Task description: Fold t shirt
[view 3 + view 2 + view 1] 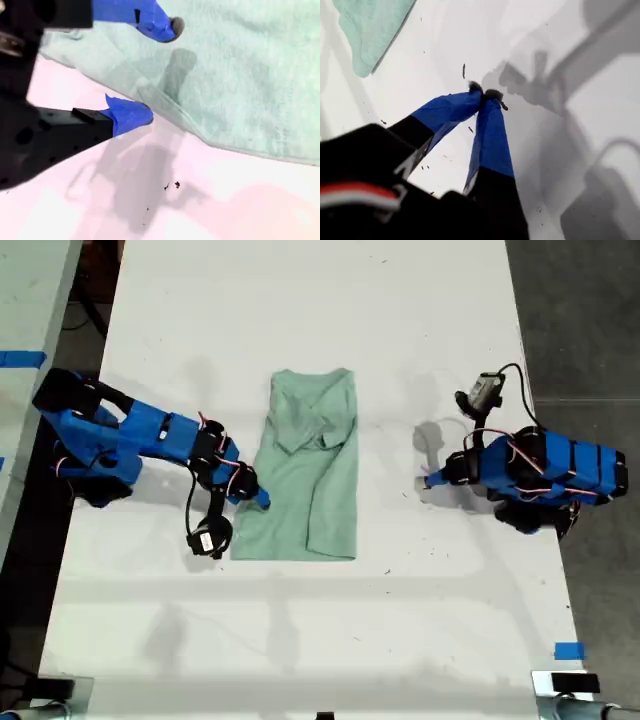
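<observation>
The t shirt (310, 475) is pale mint green and lies flat in the middle of the white table (300, 300) as a long creased strip, its upper part folded over. My second gripper (159, 70) is open at the t shirt's (240, 75) edge on the exterior view's left (252, 492), with one fingertip (172, 26) over the cloth and the other (142, 114) on the table beside the hem. My first gripper (484, 92) is shut on nothing, low over bare table on the exterior view's right (430, 480), apart from the shirt. One corner of the t shirt (370, 30) shows in the first wrist view.
A strip of blue tape (568, 651) lies near the table's edge at the exterior view's lower right. Dark floor (590, 320) borders the table on that view's right. Another pale surface with blue tape (20, 358) stands at its left.
</observation>
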`<state>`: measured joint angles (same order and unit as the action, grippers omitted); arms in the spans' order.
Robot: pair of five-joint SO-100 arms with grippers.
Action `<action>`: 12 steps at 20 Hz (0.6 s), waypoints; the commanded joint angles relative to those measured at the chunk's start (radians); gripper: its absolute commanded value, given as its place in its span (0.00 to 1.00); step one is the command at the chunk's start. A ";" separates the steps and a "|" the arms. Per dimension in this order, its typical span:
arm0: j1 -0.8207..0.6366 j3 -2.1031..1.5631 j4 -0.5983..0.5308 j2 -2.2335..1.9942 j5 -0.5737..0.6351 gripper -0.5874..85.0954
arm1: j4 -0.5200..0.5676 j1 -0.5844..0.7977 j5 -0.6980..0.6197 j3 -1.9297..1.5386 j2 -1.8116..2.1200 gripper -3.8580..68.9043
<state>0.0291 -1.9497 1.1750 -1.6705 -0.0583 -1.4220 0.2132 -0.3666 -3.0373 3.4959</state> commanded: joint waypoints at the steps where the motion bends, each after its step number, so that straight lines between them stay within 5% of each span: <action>1: 0.005 -0.051 -0.097 -0.026 -0.011 0.26 | 0.020 -0.009 -0.009 -0.040 0.005 0.07; 12: 0.011 -0.069 -0.164 0.077 -0.026 0.24 | 0.020 -0.009 -0.009 -0.040 0.005 0.07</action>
<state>0.0322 -2.0218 1.0201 -1.5969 -0.0706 -1.4220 0.2132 -0.3666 -3.0373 3.4959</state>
